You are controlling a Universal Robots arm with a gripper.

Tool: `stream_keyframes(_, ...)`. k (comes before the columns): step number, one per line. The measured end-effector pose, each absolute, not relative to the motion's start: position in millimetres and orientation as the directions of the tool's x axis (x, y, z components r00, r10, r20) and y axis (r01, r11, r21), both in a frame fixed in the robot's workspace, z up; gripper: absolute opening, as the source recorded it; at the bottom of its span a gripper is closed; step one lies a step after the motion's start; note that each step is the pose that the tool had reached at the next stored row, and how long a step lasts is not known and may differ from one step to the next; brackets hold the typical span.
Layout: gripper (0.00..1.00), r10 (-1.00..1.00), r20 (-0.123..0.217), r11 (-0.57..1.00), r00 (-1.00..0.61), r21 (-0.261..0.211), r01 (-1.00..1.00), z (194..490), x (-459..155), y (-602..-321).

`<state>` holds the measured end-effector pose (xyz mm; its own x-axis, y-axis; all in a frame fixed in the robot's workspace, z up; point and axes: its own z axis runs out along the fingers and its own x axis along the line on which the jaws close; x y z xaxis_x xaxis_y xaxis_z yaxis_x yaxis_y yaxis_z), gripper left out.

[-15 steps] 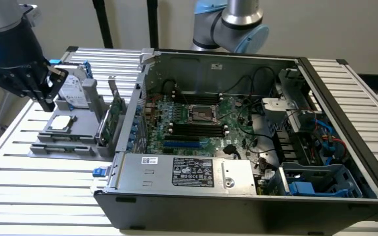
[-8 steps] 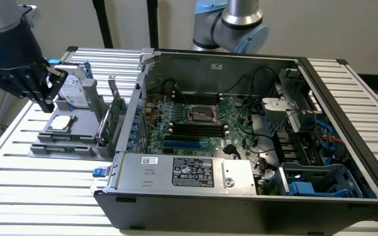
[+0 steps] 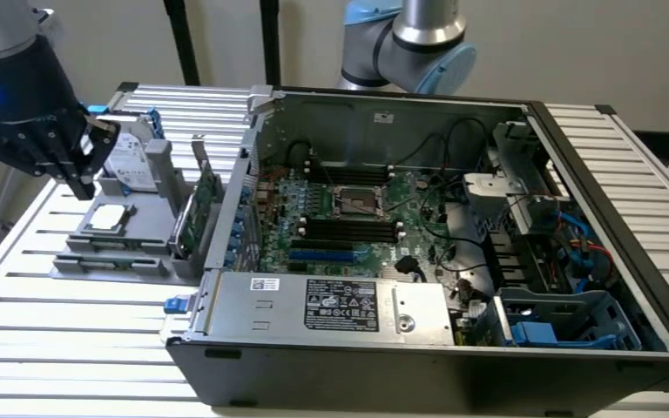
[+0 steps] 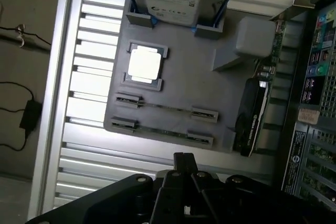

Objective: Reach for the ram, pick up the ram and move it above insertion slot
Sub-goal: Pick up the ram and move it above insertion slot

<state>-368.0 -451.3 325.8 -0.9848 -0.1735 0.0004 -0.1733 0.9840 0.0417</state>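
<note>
Black gripper (image 3: pixel 83 185) hangs above the left end of the grey holder (image 3: pixel 79 263), which sits on the slatted metal table (image 3: pixel 32 331) near its left edge. The gripper touches nothing and carries nothing. It is closed.

The holder carries, from the exterior view's left to its right:
- a hard drive (image 3: pixel 133 161) upright at the back edge
- a square processor chip (image 4: pixel 144 64) flat in a recess
- a tall expansion card (image 3: pixel 201 213) on edge along the right side

Near the holder's front edge the ram (image 4: pixel 165 107) stands on its long edge between two end clips, just beside the chip. A second similar strip (image 4: pixel 160 130) runs parallel to it, nearer the edge.

Further right the open computer case (image 3: pixel 613 226) holds the motherboard (image 3: pixel 410 196). Its black slots (image 3: pixel 347 228) are in the middle, with a silver power supply (image 3: pixel 323 305) along the front wall and blue drive bays (image 3: pixel 543 331) in the right corner.

Judged from this, the step in hand is the reach, which has hardly closed on the ram. It would go best as a straight descent over the stick's middle. The jaws should be set across its thin faces, clear of the end clips, the chip and the neighbouring strip.
</note>
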Motion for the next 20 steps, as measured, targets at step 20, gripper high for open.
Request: stream_keyframes(20,0.11,-0.512,0.001,0.858,-0.859,0.042,-0.512,325.8,-368.0,-451.3)
